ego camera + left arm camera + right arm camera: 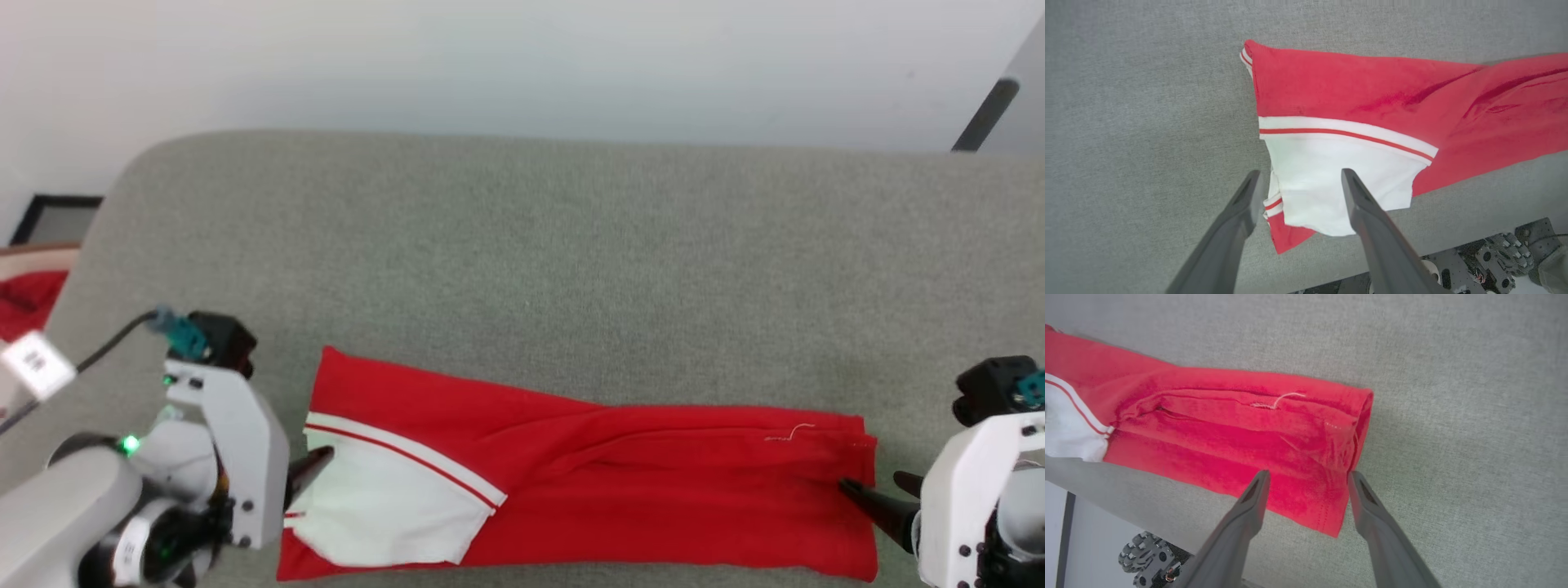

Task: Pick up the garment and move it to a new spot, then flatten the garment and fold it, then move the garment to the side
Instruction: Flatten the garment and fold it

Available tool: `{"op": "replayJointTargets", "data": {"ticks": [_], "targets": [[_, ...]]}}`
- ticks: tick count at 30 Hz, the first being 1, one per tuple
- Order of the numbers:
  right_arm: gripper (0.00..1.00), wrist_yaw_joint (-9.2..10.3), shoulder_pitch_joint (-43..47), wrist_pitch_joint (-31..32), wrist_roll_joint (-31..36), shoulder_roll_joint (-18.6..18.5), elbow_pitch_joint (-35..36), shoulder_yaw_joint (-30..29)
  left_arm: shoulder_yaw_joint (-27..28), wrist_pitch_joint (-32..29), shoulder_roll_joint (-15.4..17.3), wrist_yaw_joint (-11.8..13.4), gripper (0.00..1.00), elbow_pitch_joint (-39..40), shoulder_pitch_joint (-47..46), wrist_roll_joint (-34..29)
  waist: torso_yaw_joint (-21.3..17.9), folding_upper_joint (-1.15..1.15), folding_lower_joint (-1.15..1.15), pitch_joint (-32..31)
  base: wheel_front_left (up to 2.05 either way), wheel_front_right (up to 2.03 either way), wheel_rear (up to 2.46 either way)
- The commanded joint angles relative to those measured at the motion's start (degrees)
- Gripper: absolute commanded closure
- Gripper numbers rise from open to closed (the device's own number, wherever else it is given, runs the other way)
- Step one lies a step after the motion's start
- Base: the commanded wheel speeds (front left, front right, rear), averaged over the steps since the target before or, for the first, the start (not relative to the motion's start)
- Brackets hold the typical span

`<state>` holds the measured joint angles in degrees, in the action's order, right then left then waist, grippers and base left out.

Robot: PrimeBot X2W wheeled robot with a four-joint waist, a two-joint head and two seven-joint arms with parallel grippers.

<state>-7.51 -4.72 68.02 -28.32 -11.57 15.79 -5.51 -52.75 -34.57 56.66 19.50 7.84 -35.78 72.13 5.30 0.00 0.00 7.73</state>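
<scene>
- Left gripper [1299, 173] sits at the left end of the shirt [1372, 90], fingers spread wide astride the cloth's edge, pinching nothing.
- Right gripper [1308, 473] is spread just as wide at the hem end, one finger over the corner, gripping nothing.
- The shirt lies along the near edge of the grey table [522, 245], doubled into a long red strip with a white sleeve [384, 498] on top.
- To my eye the lengthwise fold is made. Folding it shorter and shifting it aside seem left to do.

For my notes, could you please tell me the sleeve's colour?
White sleeve with red-striped trim; clearest in left wrist view.
</scene>
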Motion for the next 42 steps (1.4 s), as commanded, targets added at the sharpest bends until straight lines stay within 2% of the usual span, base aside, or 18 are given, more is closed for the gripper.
{"op": "replayJointTargets", "data": {"ticks": [1,7,14,17,21,22,26,29,35,42], "targets": [[0.0,0.04,0.96,-0.59,-0.27,0.63,0.31,-0.78,0.19,1.44,0.34,0.11,0.0,0.14,1.82,0.15,0.37,0.0,0.0,-2.35,0.0,0.0,0.0],[0.0,0.04,2.78,-5.76,0.88,3.68,0.67,-3.31,2.53,13.81,0.44,0.43,0.0,-0.71,7.95,-0.92,1.03,0.0,0.0,-5.42,0.0,0.0,0.0],[0.0,0.04,4.67,-10.9,1.21,6.23,-2.4,-5.11,5.08,31.28,-0.6,-1.93,0.0,-3.93,14.71,-4.28,2.04,0.0,0.0,-7.9,0.0,0.0,0.0],[0.0,0.04,5.59,-11.7,1.63,6.62,-3.86,-5.76,6.67,39.57,-2.1,-2.92,0.0,-6.07,17.34,-5.21,2.61,0.0,0.0,-8.72,0.0,0.0,0.0],[0.0,0.04,5.14,-11.98,3.08,6.32,-6.21,-6.74,8.39,47.3,-4.25,-3.9,0.0,-9.31,20.31,-6.16,3.52,0.0,0.0,-9.04,0.0,0.0,0.0],[0.0,0.04,5.14,-11.98,3.08,6.32,-6.21,-6.74,8.39,47.3,-4.25,-3.9,0.0,-9.31,20.31,-6.16,3.52,0.0,0.0,-9.04,0.0,0.0,0.0],[0.0,0.04,4.2,-11.31,4.18,5.27,-8.7,-7.77,12.4,49.57,-7.75,-4.57,0.0,-11.96,22.66,-7.48,4.9,0.0,0.0,-8.79,0.0,0.0,0.0],[0.0,0.04,3.53,-10.58,5.32,4.1,-9.85,-8.52,18.1,49.74,-11.05,-5.24,0.0,-13.02,24.04,-11.0,6.03,0.0,0.0,-7.77,0.0,0.0,0.0],[0.0,0.04,1.12,-8.05,7.02,1.81,-11.48,-9.42,27.85,49.73,-17.88,-9.0,0.0,-14.21,28.21,-18.41,7.56,0.0,0.0,-4.18,0.0,0.0,0.0],[0.0,0.04,-1.43,-4.92,6.59,1.76,-13.51,-9.42,33.83,49.74,-23.66,-13.7,0.0,-16.02,29.03,-23.03,8.67,0.0,0.0,0.41,0.0,0.0,0.0]]}}
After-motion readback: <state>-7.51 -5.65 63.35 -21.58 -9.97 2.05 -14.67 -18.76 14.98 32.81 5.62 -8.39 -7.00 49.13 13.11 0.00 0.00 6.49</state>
